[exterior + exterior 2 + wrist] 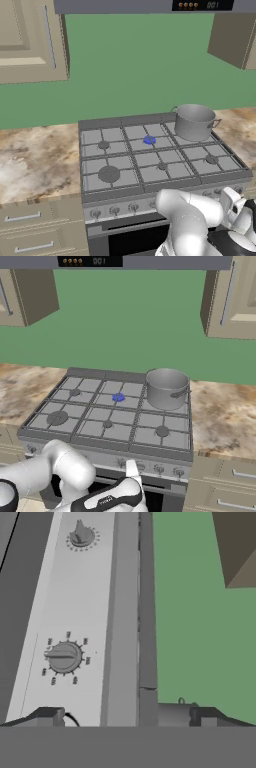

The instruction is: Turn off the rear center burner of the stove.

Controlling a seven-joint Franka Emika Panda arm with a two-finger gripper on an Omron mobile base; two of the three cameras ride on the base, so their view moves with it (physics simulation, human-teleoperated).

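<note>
The stove (160,165) is sitting between two stretches of marbled bench (37,162), its grey grates dividing the top into six cells and its knob row running along the front edge above the black oven door (135,240). My arm (190,220) is bending low in front of that door.

A steel pot (194,121) is standing on the rear right grate, one handle pointing right.

The rear burner (149,140) in the middle of the back row is glowing blue, a small round cap framed by grate bars, just left of the pot and apart from it. The other caps are showing plain grey, the front left one being a much larger disc (109,174).

In the hand view I am looking along the stove's pale control panel, rolled so it is running up the frame. One ribbed knob (63,657) with tick marks around it is lying near, a second knob (81,535) farther up.

My tool (125,716) is holding its dark tips wide apart, gripping nothing, the left tip lying just below the near knob and not touching it.
</note>
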